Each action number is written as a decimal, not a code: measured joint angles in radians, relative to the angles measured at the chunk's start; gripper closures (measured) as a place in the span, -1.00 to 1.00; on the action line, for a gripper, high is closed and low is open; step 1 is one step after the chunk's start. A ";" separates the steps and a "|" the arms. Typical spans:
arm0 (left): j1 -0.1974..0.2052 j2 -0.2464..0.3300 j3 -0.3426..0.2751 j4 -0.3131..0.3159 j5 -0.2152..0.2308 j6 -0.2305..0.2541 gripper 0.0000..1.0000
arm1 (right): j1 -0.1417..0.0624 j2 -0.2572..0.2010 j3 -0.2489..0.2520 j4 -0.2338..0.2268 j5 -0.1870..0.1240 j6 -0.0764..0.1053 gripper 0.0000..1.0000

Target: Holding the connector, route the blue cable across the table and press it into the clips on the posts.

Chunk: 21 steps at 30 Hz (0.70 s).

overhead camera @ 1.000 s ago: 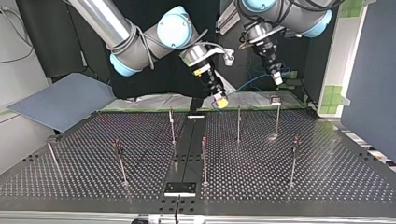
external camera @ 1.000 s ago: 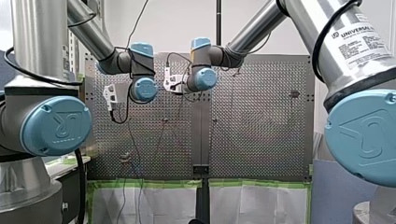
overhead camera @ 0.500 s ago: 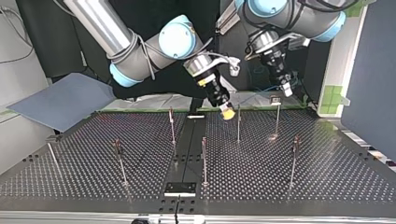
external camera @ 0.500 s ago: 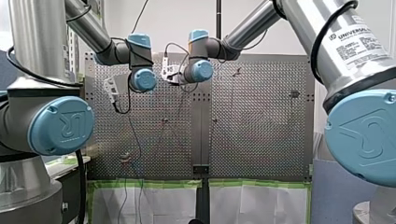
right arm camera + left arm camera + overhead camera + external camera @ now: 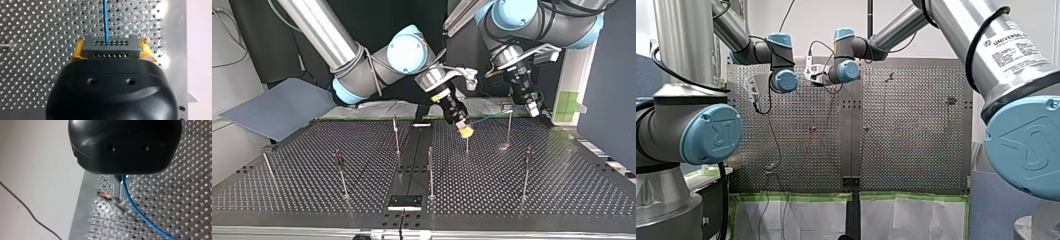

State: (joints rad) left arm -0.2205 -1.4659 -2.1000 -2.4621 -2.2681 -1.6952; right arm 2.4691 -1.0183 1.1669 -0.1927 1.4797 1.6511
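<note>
My right claw (image 5: 466, 130) grips the dark connector (image 5: 111, 46) between its yellow pads (image 5: 147, 51). It hangs just above a post (image 5: 467, 145) near the middle of the worktop (image 5: 312, 165) in the top view. The blue cable (image 5: 105, 20) leaves the connector and runs across to my left claw (image 5: 119, 190), whose metal fingers (image 5: 116, 187) are pinched tight on it. That claw sits beside the far post (image 5: 508, 127) towards the top view's right.
</note>
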 joint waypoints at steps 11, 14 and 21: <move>0.094 0.013 0.058 -0.045 0.094 -0.014 0.95 | 0.016 0.061 -0.081 0.069 0.008 0.004 1.00; 0.119 0.011 0.066 -0.051 0.119 -0.018 0.95 | 0.024 0.068 -0.105 0.085 0.014 0.004 1.00; 0.177 -0.022 0.081 -0.056 0.179 -0.019 0.95 | 0.028 0.087 -0.171 0.119 0.025 0.014 1.00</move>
State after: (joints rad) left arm -0.0432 -1.4882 -2.0194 -2.5179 -2.0888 -1.7147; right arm 2.4971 -0.9316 0.9959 -0.0736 1.5051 1.6649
